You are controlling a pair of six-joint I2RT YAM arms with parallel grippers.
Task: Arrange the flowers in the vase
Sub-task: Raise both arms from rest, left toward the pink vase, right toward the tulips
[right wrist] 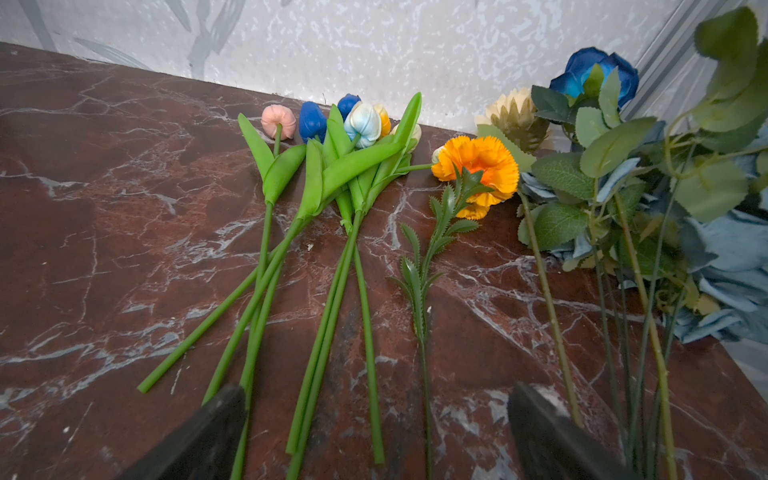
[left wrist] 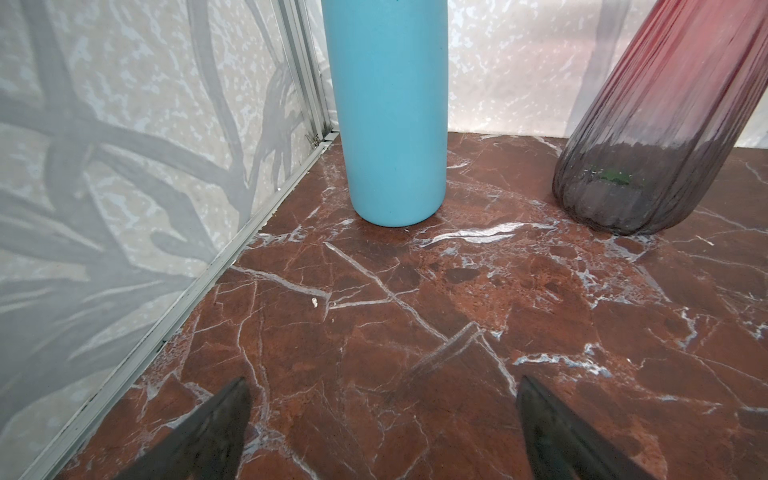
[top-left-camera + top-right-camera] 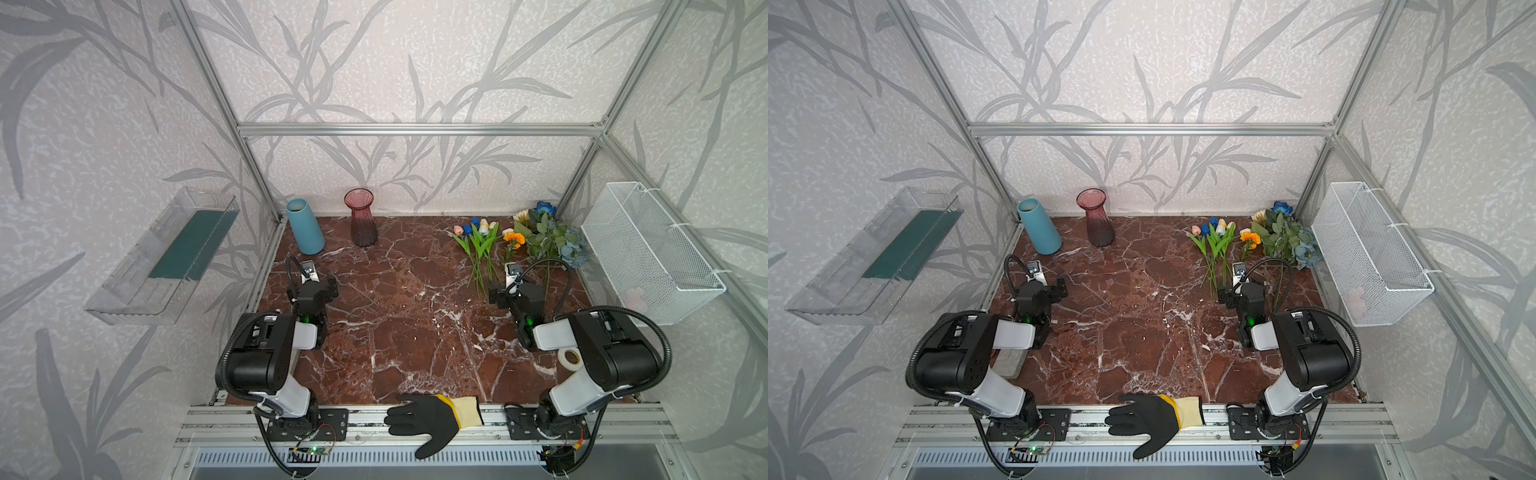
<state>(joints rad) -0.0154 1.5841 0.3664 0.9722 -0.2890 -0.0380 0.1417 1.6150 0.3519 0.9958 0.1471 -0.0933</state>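
The right gripper (image 1: 374, 399) gapes empty; the flowers (image 1: 357, 166) lie on the table (image 1: 104, 208) just ahead, stems reaching between its fingers (image 1: 199, 440), maybe touching. The left gripper (image 2: 382, 395), equally spread, faces the blue vase (image 2: 390, 112) and pink vase (image 2: 665, 124) ahead.

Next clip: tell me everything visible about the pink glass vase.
The pink glass vase is ribbed, translucent glass, rose at the top shading to smoky grey at the base, with a flared rim, narrow neck and wider belly. It stands upright on the marble table by the back wall, beside the blue vase but apart from it. No stems stand in it; the left wrist view shows a green fleck near its bottom.
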